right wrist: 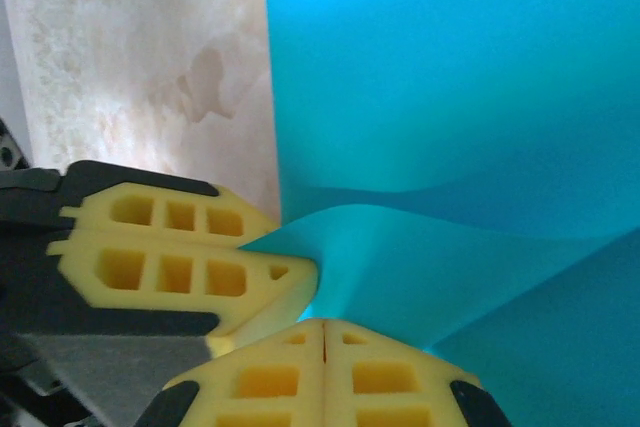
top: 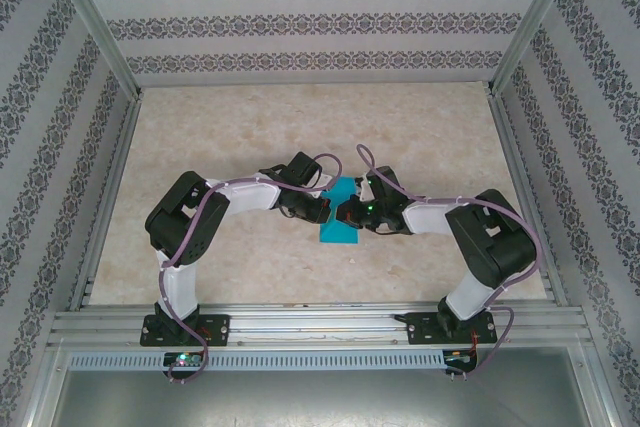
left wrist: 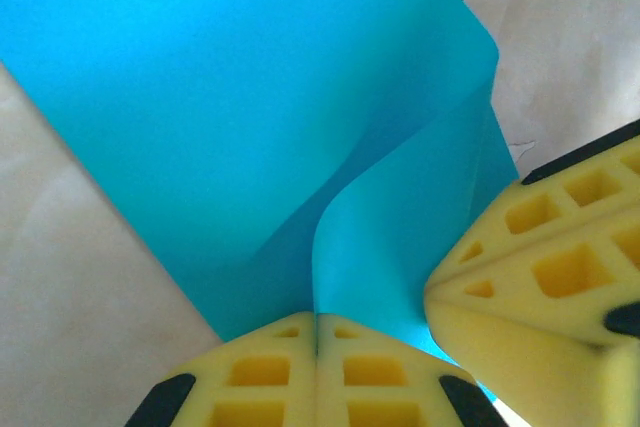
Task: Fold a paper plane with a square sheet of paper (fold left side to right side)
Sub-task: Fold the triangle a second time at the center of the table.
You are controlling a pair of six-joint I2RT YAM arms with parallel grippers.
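As we scan from the left, we find the left gripper [left wrist: 318, 325] with fingers pressed together, pinching a lifted fold of the paper [left wrist: 250, 97]. Paper lies at the middle of the table [top: 250, 127], between both grippers, one flap raised. Then the right gripper [right wrist: 323, 327], just beside the left, likewise clamped onto the raised flap.

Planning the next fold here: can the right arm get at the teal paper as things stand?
Likely yes. The right pincer is shut on a raised flap of the teal sheet, seemingly pinching it. The left pincer sits close beside, not blocking.
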